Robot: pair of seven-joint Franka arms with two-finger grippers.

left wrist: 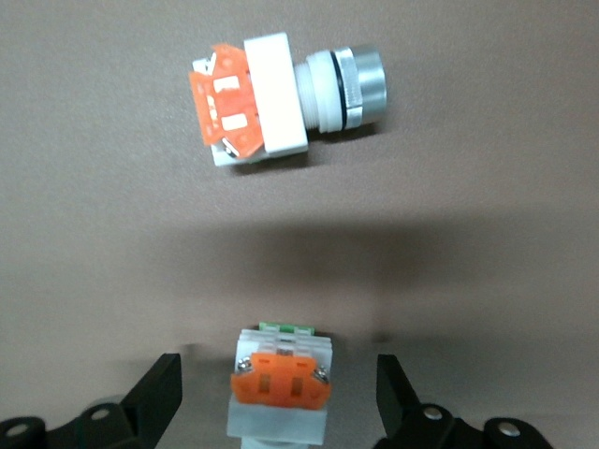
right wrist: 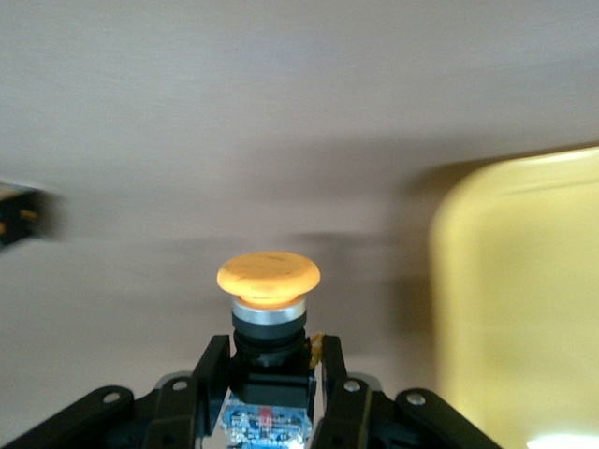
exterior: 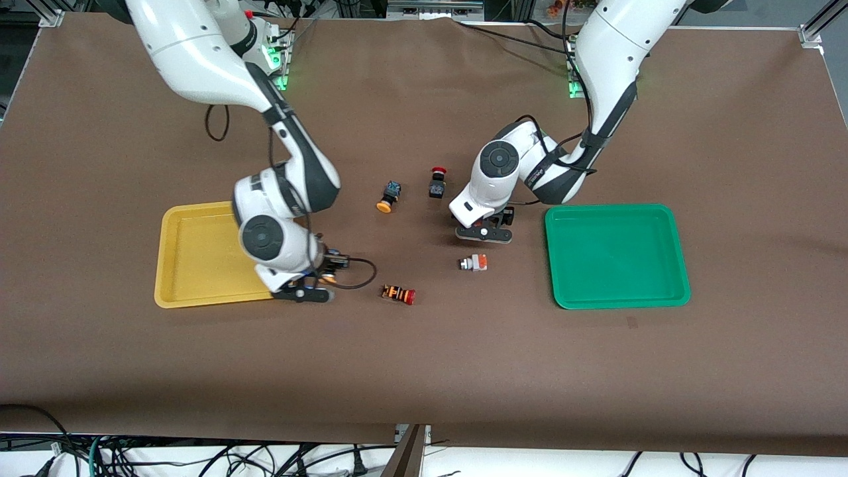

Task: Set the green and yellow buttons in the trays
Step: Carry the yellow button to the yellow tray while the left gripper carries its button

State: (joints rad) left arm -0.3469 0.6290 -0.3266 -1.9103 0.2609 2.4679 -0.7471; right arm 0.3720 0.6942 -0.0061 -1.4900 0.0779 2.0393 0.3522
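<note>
Buttons lie scattered on a brown table (exterior: 424, 371) as two white arms work between a yellow tray (exterior: 192, 255) and a green tray (exterior: 616, 255). The right gripper (right wrist: 270, 374), just beside the yellow tray's edge and near the striped switch with a red cap (exterior: 399, 294), has its fingers (right wrist: 211, 369) clamped on the black body of a yellow-capped button (right wrist: 269, 285), cap pointing away from the wrist. The left gripper (left wrist: 278, 398), low over the table between the trays, holds its fingers (left wrist: 161, 388) spread wide with a white-bodied button (left wrist: 279, 383) lying between them, untouched by either. A second white-bodied button (exterior: 473, 263) lies on its side just nearer the front camera. Another yellow-capped button (exterior: 388, 196) and a black switch with a red cap (exterior: 437, 182) rest mid-table. Both trays hold no buttons.
</note>
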